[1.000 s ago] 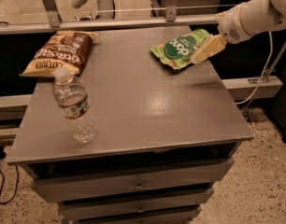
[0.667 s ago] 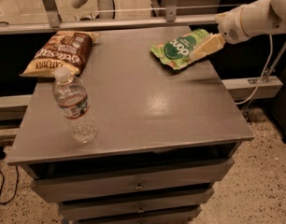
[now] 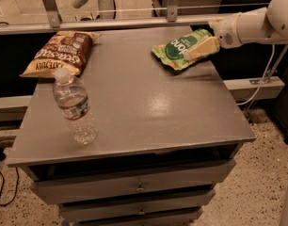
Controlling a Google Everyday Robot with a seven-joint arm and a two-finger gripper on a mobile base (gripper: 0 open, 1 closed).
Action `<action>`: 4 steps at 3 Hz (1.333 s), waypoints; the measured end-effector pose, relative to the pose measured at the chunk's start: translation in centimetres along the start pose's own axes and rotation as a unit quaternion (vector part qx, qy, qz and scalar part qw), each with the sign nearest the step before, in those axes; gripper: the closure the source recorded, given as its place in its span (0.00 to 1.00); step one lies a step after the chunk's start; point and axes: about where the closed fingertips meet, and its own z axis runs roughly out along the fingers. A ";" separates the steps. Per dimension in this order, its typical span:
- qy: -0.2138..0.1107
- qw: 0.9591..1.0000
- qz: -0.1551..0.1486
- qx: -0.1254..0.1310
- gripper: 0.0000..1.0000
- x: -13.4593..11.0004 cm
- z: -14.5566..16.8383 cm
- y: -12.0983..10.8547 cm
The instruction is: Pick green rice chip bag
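grey table, green bag at one o'clock

a grey table with shut drawers stands on speckled floor. the green rice chip bag, light green and crinkly with white lettering on a dark-green circle, lies flat near the table's one o'clock corner. a clear water bottle stands upright at eight o'clock. the hand lies over the bag's right side; i cannot tell whether it is grasping.

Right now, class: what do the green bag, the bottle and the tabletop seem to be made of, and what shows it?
Green bag: thin glossy film, probably plastic; it looks crinkled and shiny. Bottle: clear plastic, likely; see-through, with a white cap. Tabletop: grey, semi-gloss, painted metal or laminate; soft glare. The gripper sits at the bag's right end.
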 end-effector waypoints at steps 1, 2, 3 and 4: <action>0.001 1.000 0.019 0.000 0.00 0.8 1.3 -0.4; -0.001 0.999 0.043 0.012 0.00 2.2 1.4 -1.4; -0.006 0.998 0.061 0.018 0.00 3.2 1.6 -1.9; -0.008 0.997 0.078 0.010 0.18 3.7 2.4 -1.9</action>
